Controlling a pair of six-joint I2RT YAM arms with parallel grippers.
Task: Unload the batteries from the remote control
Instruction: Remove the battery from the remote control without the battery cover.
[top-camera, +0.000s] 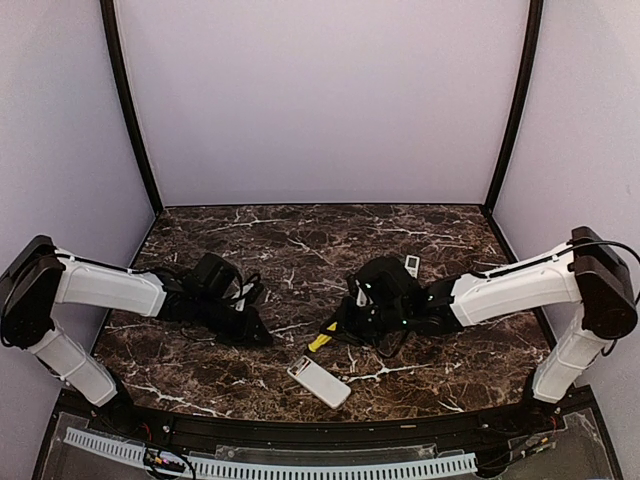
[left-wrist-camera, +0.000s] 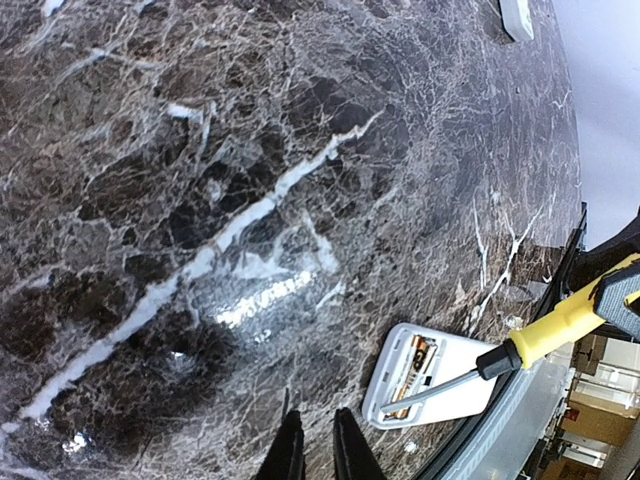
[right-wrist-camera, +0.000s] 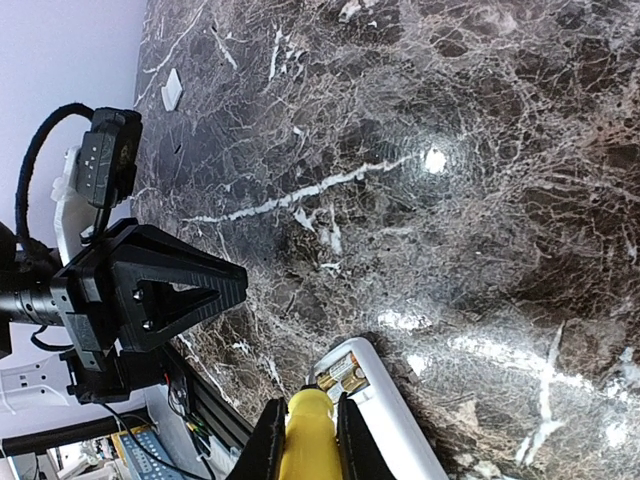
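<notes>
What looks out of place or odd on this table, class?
The white remote lies with its battery bay open, batteries exposed, and a yellow screwdriver, held in the right pincer, pokes into it. A small white cover lies apart.

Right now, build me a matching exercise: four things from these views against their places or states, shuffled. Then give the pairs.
Things:
1 screwdriver
2 batteries
3 left claw
4 remote control

Places or states:
a slightly open, holding nothing
b lying on the table, bay open
c inside the remote's bay
d gripped by the right claw

Pairs: 1-d, 2-c, 3-a, 4-b.
</notes>
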